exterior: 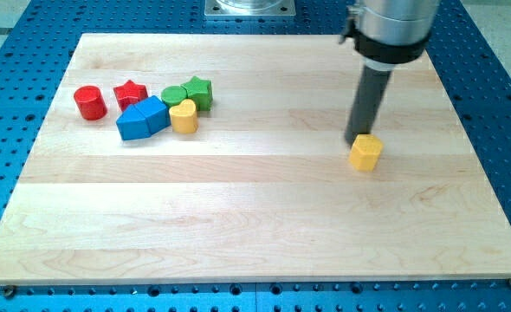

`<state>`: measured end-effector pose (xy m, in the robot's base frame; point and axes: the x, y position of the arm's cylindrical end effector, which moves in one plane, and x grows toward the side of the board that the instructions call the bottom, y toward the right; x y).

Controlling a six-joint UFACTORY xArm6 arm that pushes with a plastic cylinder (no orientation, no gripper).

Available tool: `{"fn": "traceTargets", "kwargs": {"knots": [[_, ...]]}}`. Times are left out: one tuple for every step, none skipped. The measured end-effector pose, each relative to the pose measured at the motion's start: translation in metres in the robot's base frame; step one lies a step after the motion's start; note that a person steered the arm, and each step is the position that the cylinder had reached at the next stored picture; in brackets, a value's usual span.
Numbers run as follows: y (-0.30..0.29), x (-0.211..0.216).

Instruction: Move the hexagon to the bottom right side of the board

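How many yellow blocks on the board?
2. One yellow hexagon sits right of the view's centre, just below and right of my tip. One rounded yellow block sits in the upper-left cluster, beside the blue block. None appear hidden.

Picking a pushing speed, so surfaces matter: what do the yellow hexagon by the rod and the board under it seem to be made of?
Yellow hexagon: probably painted wood or plastic; uniform opaque colour, soft sheen, no grain visible. Board: pale wood, smooth finish; lengthwise grain and plank seams show. My tip sits right at the hexagon's upper-left edge.
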<state>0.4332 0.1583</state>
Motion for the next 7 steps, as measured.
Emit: {"fn": "traceTargets", "kwargs": {"knots": [[0.021,0.028],[0.018,0.009],[-0.030,-0.010],[-0.028,0.043],[-0.021,0.072],[-0.006,0.072],[0.007,0.050]]}}
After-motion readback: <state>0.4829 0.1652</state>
